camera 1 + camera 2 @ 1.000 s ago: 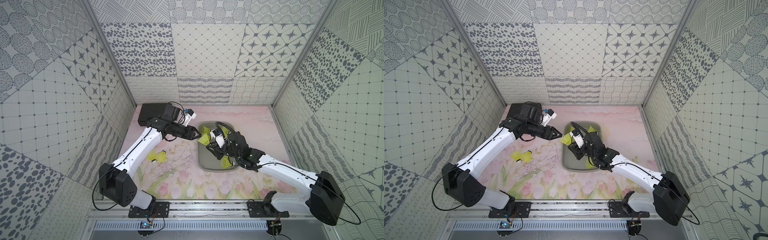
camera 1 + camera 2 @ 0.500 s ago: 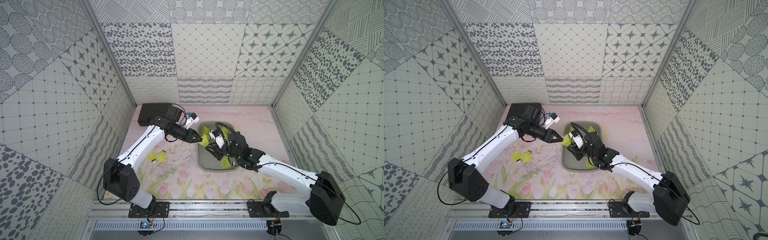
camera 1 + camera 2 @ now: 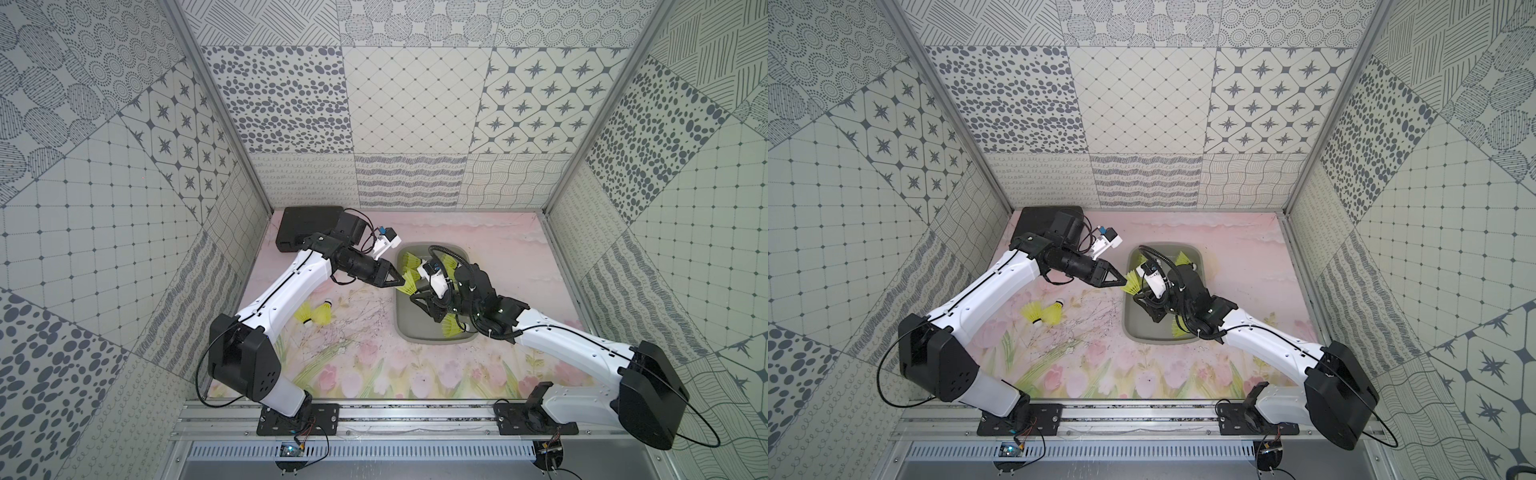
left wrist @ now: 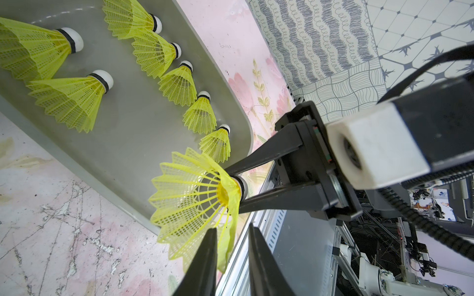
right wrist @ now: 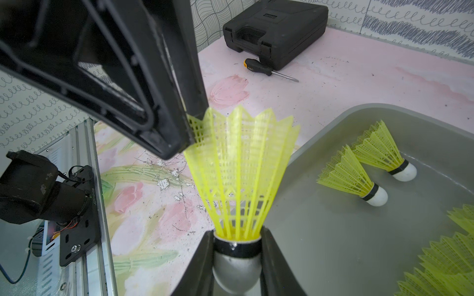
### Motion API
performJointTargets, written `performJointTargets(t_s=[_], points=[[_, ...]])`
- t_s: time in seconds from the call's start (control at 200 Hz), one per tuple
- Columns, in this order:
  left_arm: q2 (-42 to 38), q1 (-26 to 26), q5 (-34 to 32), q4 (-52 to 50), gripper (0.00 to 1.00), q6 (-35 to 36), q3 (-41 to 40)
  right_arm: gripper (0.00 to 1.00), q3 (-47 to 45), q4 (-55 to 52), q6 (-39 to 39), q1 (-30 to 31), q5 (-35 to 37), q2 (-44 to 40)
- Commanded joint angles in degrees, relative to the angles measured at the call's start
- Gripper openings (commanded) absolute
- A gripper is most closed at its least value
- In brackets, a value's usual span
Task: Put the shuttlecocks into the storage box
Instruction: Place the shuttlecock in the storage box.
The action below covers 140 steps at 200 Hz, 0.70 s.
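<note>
Shuttlecocks [image 4: 74, 100]: seven already lie in the storage box [image 3: 409, 326], going by the left wrist view
Held shuttlecock [image 5: 238, 164]: up in the air over the box's left rim, not yet in
Right gripper [image 5: 237, 232]: clamped on its white cork tip, skirt pointing away
Left gripper [image 4: 232, 228]: jaws a narrow gap apart, straddling the skirt's edge, with no firm pinch to be seen
Loose pair [image 3: 322, 318]: on the mat [image 3: 357, 357], left of the box, close together, nobody on them
Progress: well past halfway, I'd say, with one to drop in and two to fetch
Hidden: in both top views the right arm [image 3: 482, 299] covers much of the box, so no count from above
Cut off: the right wrist view shows only part of the box
Far left: screwdriver [image 5: 259, 69] just beside the black case [image 5: 275, 23], seen only from the right wrist
</note>
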Motion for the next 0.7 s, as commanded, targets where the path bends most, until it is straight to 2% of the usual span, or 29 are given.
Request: performJointTargets(t_s=[0.0, 0.25, 0.56, 0.695], points=[[-0.3, -0.2, 1.1, -1.8, 0.32, 1.8, 0.7, 0.23, 1.5, 0.8, -0.4, 0.0, -0.6, 0.5], [0.2, -0.5, 2.0, -1.9, 0.28, 1.8, 0.6, 0.23, 1.8, 0.7, -0.2, 0.0, -0.9, 1.2], [-1.6, -0.7, 0.0, 1.3, 0.51, 0.9, -0.6, 0.23, 2.1, 0.3, -0.2, 0.0, -1.5, 1.3], [-2.4, -0.7, 0.6, 4.9, 0.55, -0.3, -2.2, 0.23, 2.0, 0.3, -0.2, 0.1, -1.8, 1.2]])
